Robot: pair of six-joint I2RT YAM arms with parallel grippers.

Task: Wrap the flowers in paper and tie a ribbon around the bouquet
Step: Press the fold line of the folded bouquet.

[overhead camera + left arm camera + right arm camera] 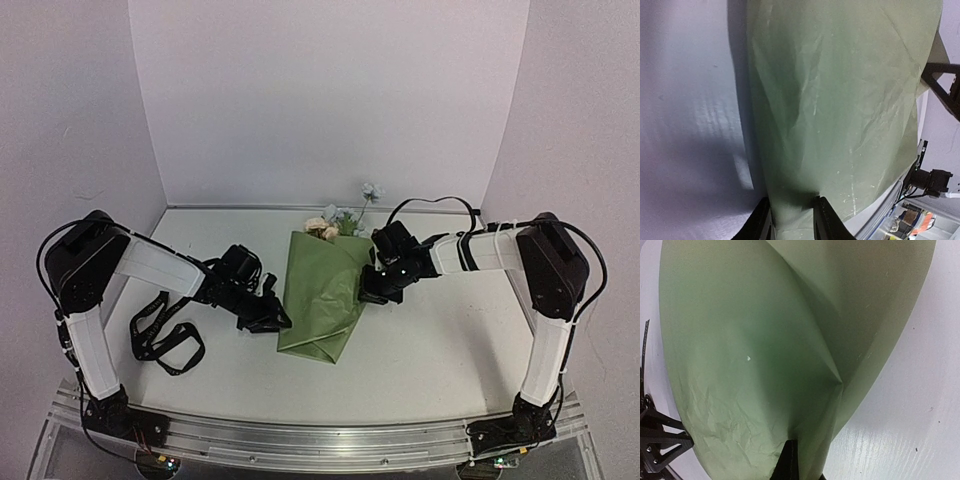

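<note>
The olive-green paper (322,295) lies folded into a cone around the flowers (325,228), whose cream and pale blue blooms stick out at its far end. My left gripper (272,318) is at the cone's lower left edge. In the left wrist view its fingers (762,222) stand a little apart with a fold of paper (840,100) filling the gap between them. My right gripper (372,290) is at the cone's right edge, shut on a flap of paper (750,365), with creases running to its fingertip (790,460). The black ribbon (160,335) lies looped on the table at the left.
White walls close in the table (450,340) at the back and on both sides. The ribbon's loops lie beside the left arm's forearm (160,268). A metal rail (300,440) runs along the near edge.
</note>
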